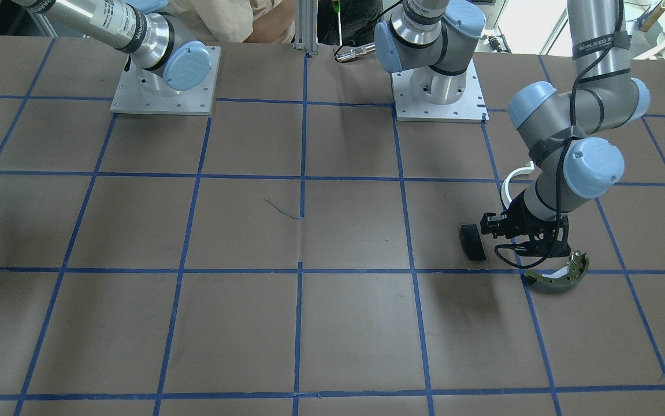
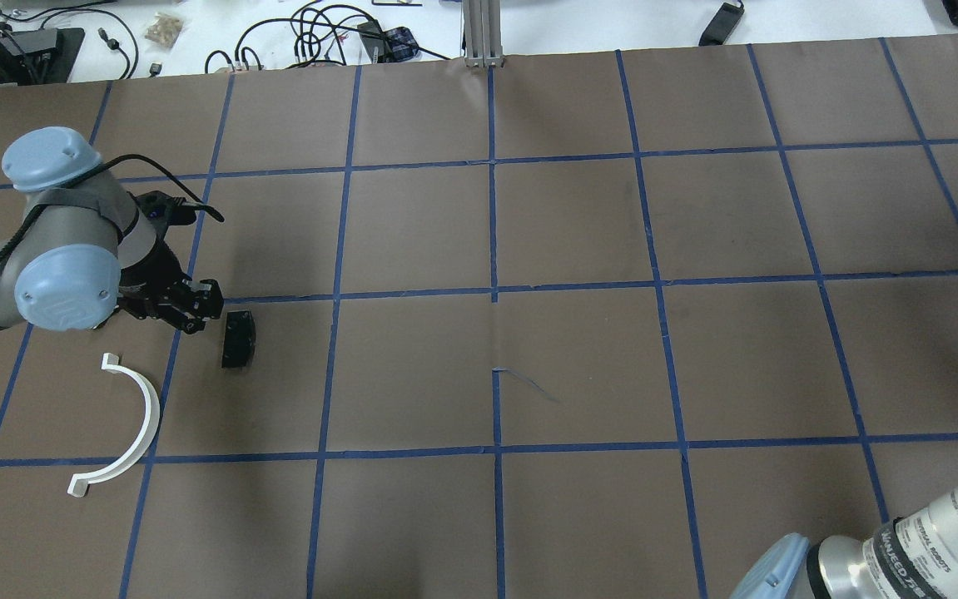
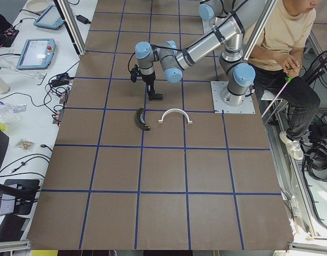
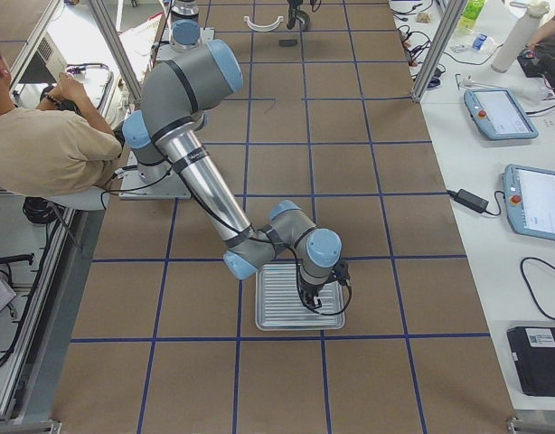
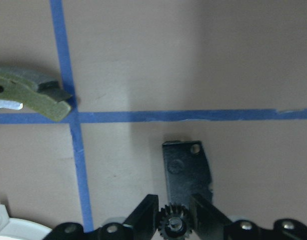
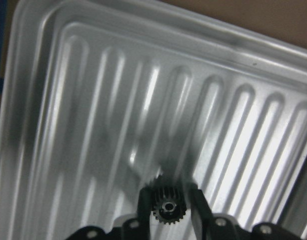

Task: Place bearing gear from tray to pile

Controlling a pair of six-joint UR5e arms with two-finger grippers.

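Left wrist-mounted view: left gripper [image 5: 173, 212] is clamping a gear [image 5: 174, 223] at the black pad's [image 5: 187, 170] near end, inside the pile [image 1: 552, 282]. Right gripper [image 6: 167, 197] is closing on a second gear [image 6: 167, 206] over the tray [image 6: 93, 100].

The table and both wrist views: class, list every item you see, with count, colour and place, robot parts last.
bearing gear: two, black; one in the left gripper, the other between the right gripper's jaws over the tray.
tray: one, silver, ribbed; table's right end.
half-ring: one, white; table's left end.
pad: one, black; beside the left gripper.
shoe: one, olive-green, curved; near the pad.
table: one, brown with blue tape grid.
operator: one, beige shirt; seated on the robot's side of the table.
arms: two, grey and blue; left gripper shut on a gear, right still closing on one.
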